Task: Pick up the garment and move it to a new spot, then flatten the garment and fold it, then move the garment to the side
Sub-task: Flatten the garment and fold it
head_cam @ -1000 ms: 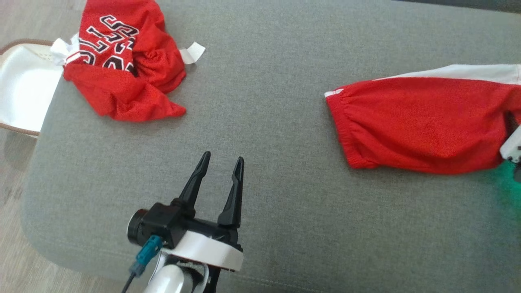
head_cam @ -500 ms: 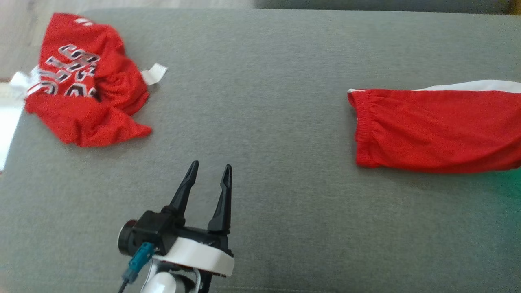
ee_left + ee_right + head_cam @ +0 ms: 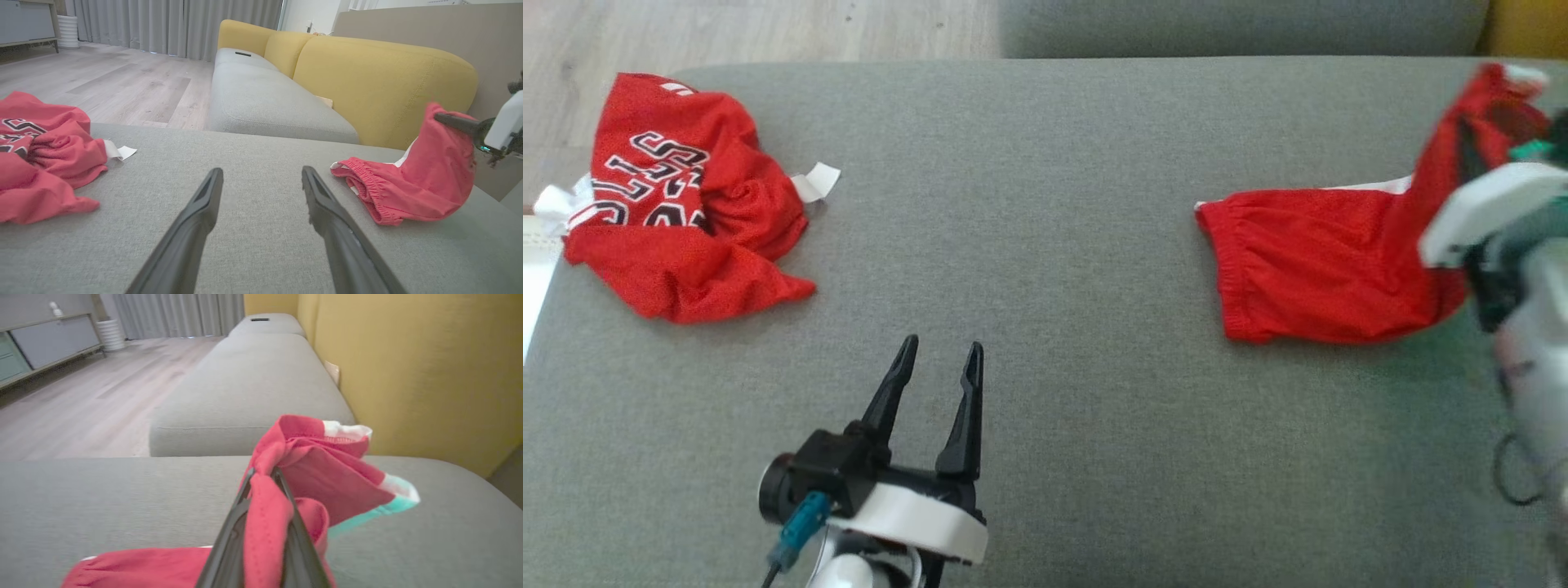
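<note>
Red shorts [image 3: 1307, 273] trail from 1 end pinched in the right gripper [image 3: 264, 471], the other end still on the cushion; the left gripper [image 3: 941, 347] hovers, fingers spread, empty.

Garment [image 3: 1307, 278]: plain red shorts, white side stripe, white trim at the hem. Crumpled jersey [image 3: 678, 204]: red, black-and-white lettering, white tags. Cushion [image 3: 1045, 204] grey, fine weave; sofa back [image 3: 367, 81] mustard yellow; floor [image 3: 122, 81] pale grey-brown wood grain; left gripper [image 3: 941, 347] with black fingers [image 3: 892, 388], white collar, teal plug.
</note>
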